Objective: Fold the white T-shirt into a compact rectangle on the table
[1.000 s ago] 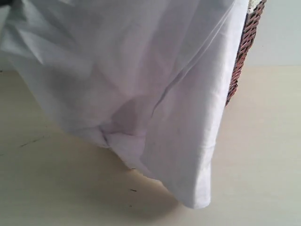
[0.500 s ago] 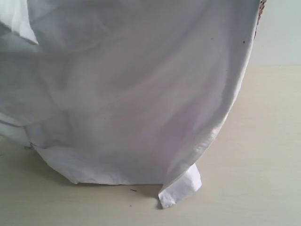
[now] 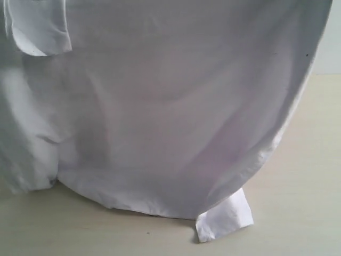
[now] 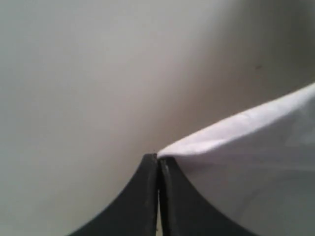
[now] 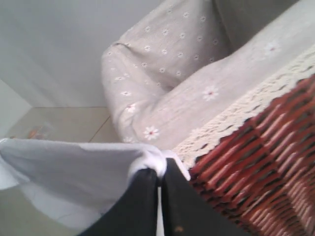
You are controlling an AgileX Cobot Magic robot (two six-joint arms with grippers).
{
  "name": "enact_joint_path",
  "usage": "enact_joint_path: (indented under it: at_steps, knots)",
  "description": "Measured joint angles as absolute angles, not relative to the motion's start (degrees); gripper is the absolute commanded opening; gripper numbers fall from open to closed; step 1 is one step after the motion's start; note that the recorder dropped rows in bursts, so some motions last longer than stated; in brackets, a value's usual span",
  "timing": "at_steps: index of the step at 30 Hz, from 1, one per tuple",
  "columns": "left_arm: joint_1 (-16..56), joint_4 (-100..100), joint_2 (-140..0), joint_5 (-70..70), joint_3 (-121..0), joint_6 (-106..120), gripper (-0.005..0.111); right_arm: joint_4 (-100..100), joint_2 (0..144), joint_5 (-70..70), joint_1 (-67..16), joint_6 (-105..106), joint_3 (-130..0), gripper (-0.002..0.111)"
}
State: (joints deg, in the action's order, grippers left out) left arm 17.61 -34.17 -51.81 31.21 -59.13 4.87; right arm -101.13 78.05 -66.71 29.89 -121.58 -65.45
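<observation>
The white T-shirt [image 3: 170, 106] hangs spread in the air and fills most of the exterior view. Its lower hem brushes the table [image 3: 298, 213], with one corner flap [image 3: 224, 220] lying folded on the surface. A sleeve [image 3: 40, 29] dangles at the upper left. No lettering or neck tag shows. Both grippers are out of the exterior view, hidden behind or above the cloth. My left gripper [image 4: 158, 158] is shut on an edge of the T-shirt [image 4: 246, 142]. My right gripper [image 5: 161, 169] is shut on a bunched edge of the T-shirt [image 5: 74, 167], close beside the basket.
A red-brown wicker basket [image 5: 261, 167] with a grey daisy-print, lace-trimmed liner [image 5: 162, 73] is right next to the right gripper. The shirt hides it in the exterior view. Pale wall [image 3: 327, 53] shows at the far right.
The hanging shirt has spread wider and swung right, now covering the basket in the exterior view. Its hem has come down onto the table and the corner flap has shifted right.
</observation>
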Motion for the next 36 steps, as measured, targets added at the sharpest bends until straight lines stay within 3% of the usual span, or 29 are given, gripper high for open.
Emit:
enact_joint_path:
  at_steps: [9,17,27,36]
  knots:
    - [17.6,-36.7,-52.3,21.5,-56.6,2.9,0.0,-98.3,78.1,-64.2,31.8,-121.6,-68.7,0.0]
    - [17.6,-45.3,-63.8,18.4,-70.5,-2.4,0.0,-99.3,86.1,-67.9,31.4,-121.6,-87.4,0.0]
    - [17.6,-42.6,-63.6,29.5,-73.6,0.7,0.0,-100.7,87.4,-70.7,29.8,-121.7,-86.9,0.0]
    - [17.6,-42.6,-64.7,19.6,-74.4,1.2,0.0,-100.8,88.9,-67.9,29.8,-121.7,-87.1,0.0]
